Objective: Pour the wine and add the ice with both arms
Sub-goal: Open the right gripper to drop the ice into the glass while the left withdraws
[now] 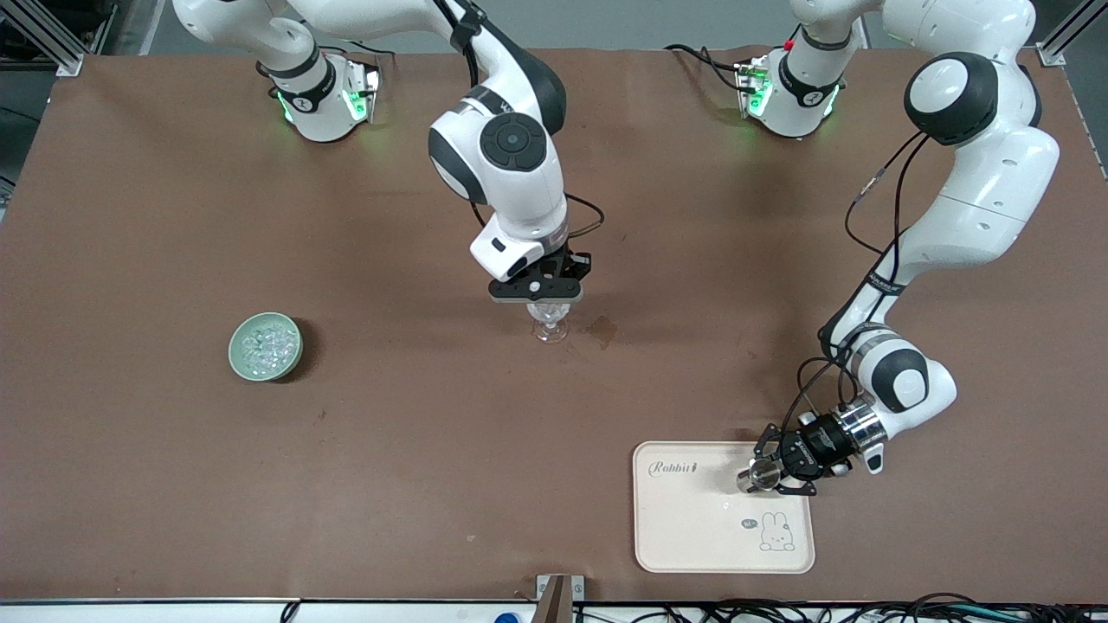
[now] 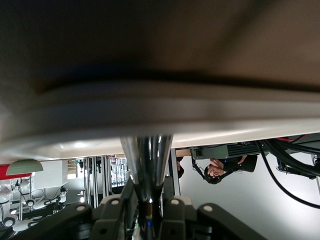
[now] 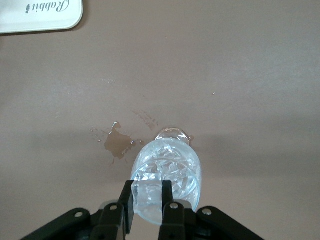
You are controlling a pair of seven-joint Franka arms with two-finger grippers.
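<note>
White arms (image 1: 995,186), black joint bands, black cables.

I work in a robotics lab: my two white arms (image 1: 511,164) are bolted to a brown-covered worktop (image 1: 173,216), with aluminium framing (image 1: 43,35) at its corners and black cables (image 1: 866,610) along its edge.

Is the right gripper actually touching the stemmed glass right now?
Not touching. The right wrist view shows the right gripper with its fingers clamped on a clear piece of ice above the stemmed glass.
</note>
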